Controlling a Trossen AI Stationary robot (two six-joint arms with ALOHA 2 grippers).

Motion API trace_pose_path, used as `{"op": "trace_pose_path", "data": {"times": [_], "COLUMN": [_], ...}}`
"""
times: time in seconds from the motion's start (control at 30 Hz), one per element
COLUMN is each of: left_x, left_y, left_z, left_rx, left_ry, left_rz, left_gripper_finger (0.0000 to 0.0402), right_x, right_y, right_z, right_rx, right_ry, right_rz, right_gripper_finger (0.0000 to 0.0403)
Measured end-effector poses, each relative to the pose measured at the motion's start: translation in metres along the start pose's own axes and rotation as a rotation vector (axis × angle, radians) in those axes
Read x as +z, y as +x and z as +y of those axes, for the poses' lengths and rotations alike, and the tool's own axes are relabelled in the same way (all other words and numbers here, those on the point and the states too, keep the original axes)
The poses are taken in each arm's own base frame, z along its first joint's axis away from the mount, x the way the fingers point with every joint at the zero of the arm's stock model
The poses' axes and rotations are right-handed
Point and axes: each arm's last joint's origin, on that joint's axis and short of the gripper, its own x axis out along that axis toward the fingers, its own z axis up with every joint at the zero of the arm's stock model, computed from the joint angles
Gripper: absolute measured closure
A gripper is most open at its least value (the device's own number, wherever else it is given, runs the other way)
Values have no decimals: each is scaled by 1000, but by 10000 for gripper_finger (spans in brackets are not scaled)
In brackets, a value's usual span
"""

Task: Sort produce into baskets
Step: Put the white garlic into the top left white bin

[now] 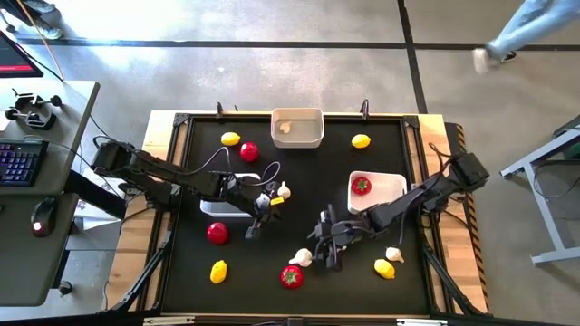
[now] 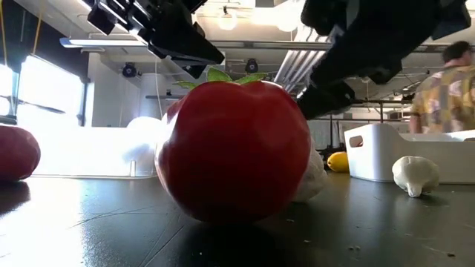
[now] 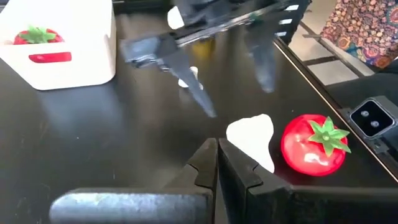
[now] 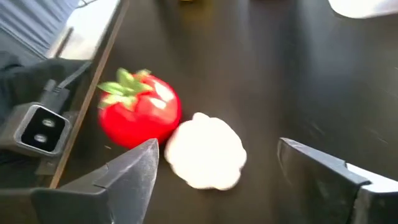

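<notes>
- The right gripper (image 1: 324, 246) hovers at the near middle of the table, its fingers (image 4: 127, 177) spread wide and holding nothing.
- Its target looks to be the garlic (image 4: 205, 150), which lies on the table just beside a tomato (image 4: 139, 112), perhaps touching it; the pair sits near the table's near edge.
- To grasp well, I would lower the fingers so that they straddle the garlic alone, one on each flank, and keep the tomato-side finger out of the narrow gap so the tomato is not pushed away.
- The garlic is roughly round and lumpy with no clear long axis; which way its tip points I cannot tell.
- The tomato sits with its green top tilted up and away from the garlic.
- The garlic probably belongs in the far basket (image 1: 297, 128), which already holds a pale piece; the right basket (image 1: 391, 186) holds a tomato.
- The left gripper (image 1: 263, 206) sits left of centre near the left basket (image 1: 214, 207), fingers together, empty.
</notes>
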Motion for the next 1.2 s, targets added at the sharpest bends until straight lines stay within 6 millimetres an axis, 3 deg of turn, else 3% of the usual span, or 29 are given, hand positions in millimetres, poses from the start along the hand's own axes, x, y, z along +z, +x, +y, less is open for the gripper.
{"op": "trace_pose_path", "data": {"times": [0.37, 0.77, 1.2], "left_x": [0, 0, 0], "left_y": [0, 0, 0], "left_z": [2, 2, 2], "left_rx": [7, 7, 7], "left_ry": [6, 15, 15], "left_rz": [0, 0, -1], "left_gripper_finger": [401, 401, 401], "right_x": [3, 1, -4], "right_y": [22, 29, 44], "right_z": [0, -2, -16], "right_rx": [43, 78, 185], "right_ry": [3, -15, 20], "right_rz": [14, 5, 41], "right_gripper_finger": [79, 79, 79]}}
